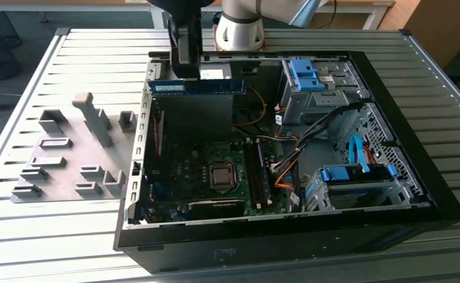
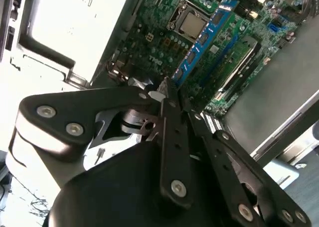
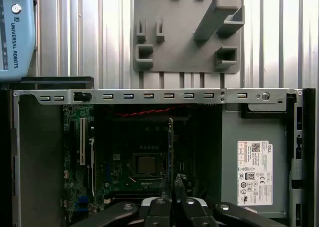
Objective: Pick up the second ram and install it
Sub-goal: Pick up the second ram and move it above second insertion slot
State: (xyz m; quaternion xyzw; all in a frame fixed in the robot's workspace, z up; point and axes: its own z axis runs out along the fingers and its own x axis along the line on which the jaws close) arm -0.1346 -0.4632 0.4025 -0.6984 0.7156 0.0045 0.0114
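In the exterior view my gripper (image 1: 184, 75) hangs over the back left part of the open computer case (image 1: 419, 197). It is shut on the second ram (image 1: 195, 87), a blue-green stick held level and on edge above the motherboard. In the second wrist view the second ram (image 2: 205, 36) runs out from my gripper (image 2: 168, 93) over the board. The first wrist view shows the second ram (image 3: 171, 144) edge-on in my gripper (image 3: 174, 184). A darker green stick (image 1: 260, 175) sits in the memory slots beside the processor socket (image 1: 222, 175).
A grey fixture plate (image 1: 61, 154) with several holders lies on the slatted table, at the exterior view's left of the case. Inside the case are drive bays with blue clips (image 1: 309, 73), a second bay (image 1: 356, 174), loose cables (image 1: 289, 156) and the power supply (image 3: 254, 169).
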